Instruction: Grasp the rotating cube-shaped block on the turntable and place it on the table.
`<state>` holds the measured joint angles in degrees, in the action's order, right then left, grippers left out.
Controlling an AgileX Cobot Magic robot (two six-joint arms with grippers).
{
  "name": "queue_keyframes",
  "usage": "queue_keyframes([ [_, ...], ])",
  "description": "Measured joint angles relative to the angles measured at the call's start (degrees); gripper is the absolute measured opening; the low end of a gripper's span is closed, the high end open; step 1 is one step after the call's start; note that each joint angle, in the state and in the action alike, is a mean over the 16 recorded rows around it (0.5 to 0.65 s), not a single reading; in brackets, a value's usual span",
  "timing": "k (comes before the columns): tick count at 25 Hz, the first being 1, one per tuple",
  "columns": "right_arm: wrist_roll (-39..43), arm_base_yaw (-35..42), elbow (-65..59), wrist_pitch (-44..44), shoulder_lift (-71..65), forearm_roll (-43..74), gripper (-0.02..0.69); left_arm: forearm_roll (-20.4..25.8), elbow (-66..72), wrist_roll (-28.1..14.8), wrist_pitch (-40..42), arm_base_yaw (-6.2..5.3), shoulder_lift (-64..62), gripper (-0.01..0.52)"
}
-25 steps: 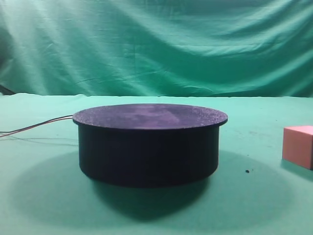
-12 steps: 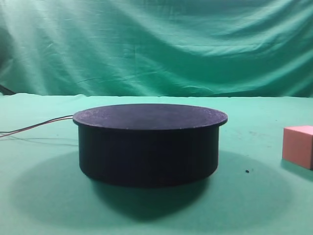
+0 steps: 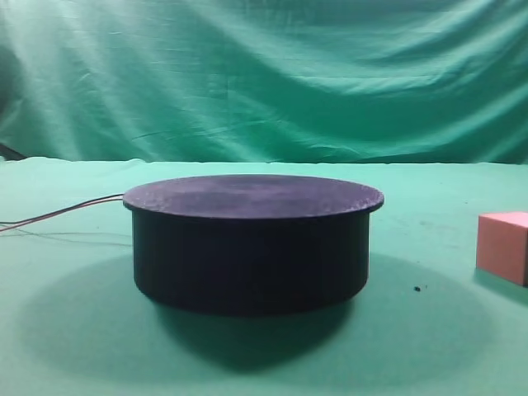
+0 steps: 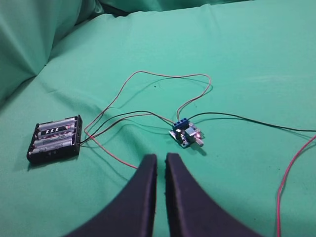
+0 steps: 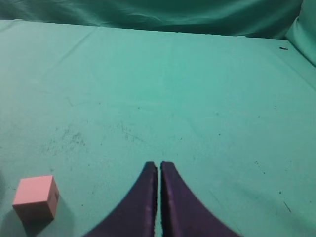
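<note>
The small salmon-pink cube-shaped block (image 3: 503,246) sits on the green cloth table (image 3: 429,346), well apart from the low round black turntable (image 3: 252,239), at right edge of the high view. In right wrist view it lies left of the right gripper (image 5: 159,168), w/ open cloth all around. Right jaws closed, nothing between. Left gripper (image 4: 161,159): jaws nearly together, empty, above the black battery holder (image 4: 55,138) and the small blue circuit board (image 4: 185,133) w/ thin wires (image 4: 148,94).

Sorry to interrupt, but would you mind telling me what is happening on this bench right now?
Nothing is being handled at the moment. The cube-shaped block sits on the green table, to the right of the black turntable, whose top is bare. The right gripper is shut and empty above the cloth, with the block off to its left. The left gripper is nearly closed and empty, over a battery holder and a small circuit board.
</note>
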<state>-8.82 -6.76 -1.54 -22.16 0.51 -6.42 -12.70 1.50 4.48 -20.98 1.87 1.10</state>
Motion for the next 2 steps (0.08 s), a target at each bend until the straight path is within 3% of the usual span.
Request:
queue_keyframes([
  [2, 0.00, 0.00, 0.00, 0.00, 0.00, 0.00, 0.000, 0.00, 0.00, 0.00, 0.00, 0.00, 0.00, 0.000],
])
